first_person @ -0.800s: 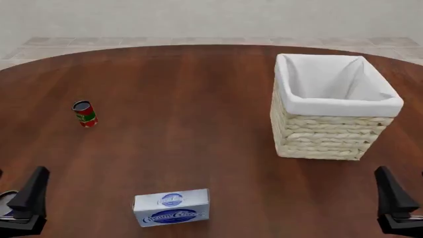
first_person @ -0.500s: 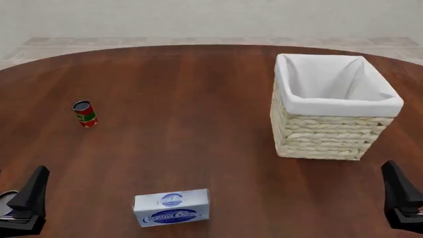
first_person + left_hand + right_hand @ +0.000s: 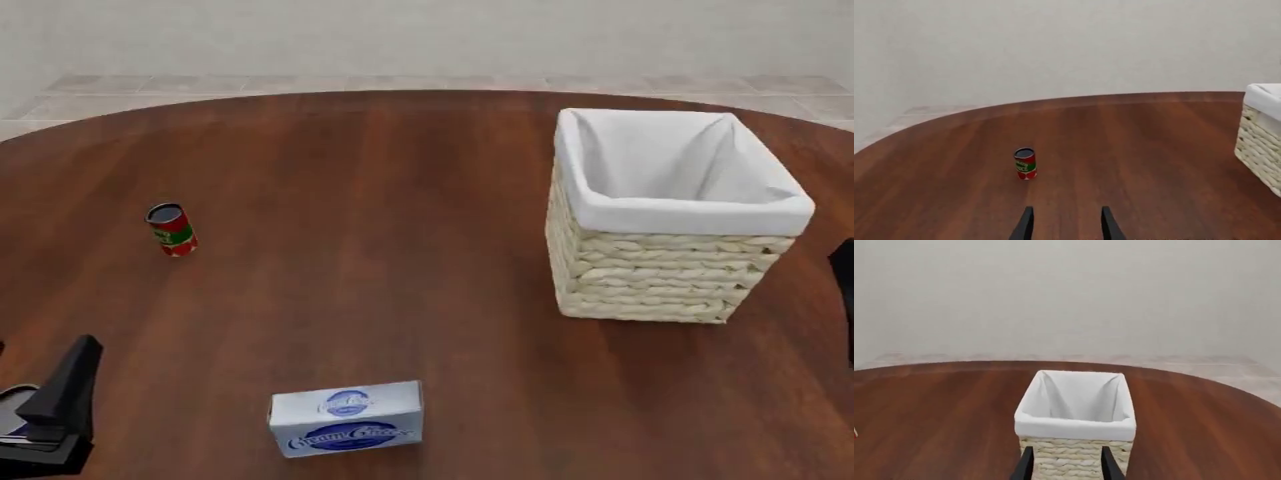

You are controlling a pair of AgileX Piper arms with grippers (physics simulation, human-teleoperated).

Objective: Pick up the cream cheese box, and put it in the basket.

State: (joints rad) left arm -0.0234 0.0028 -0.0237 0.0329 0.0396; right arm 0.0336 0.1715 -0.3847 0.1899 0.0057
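Note:
The cream cheese box (image 3: 347, 418), a silver-grey carton with blue oval logos, lies flat near the table's front edge, left of centre. The basket (image 3: 694, 215), pale wicker with a white liner, stands at the right and is empty; it also shows in the right wrist view (image 3: 1077, 427) and at the edge of the left wrist view (image 3: 1261, 135). My left gripper (image 3: 67, 395) is low at the front left, left of the box, open and empty (image 3: 1066, 227). My right gripper (image 3: 846, 275) is a sliver at the right edge beside the basket, open and empty (image 3: 1066, 467). Neither wrist view shows the box.
A small red-and-green can (image 3: 171, 229) stands upright at the left, well behind the box, and shows ahead of the left fingers (image 3: 1025, 163). The round brown table (image 3: 374, 180) curves away at the back before a pale wall.

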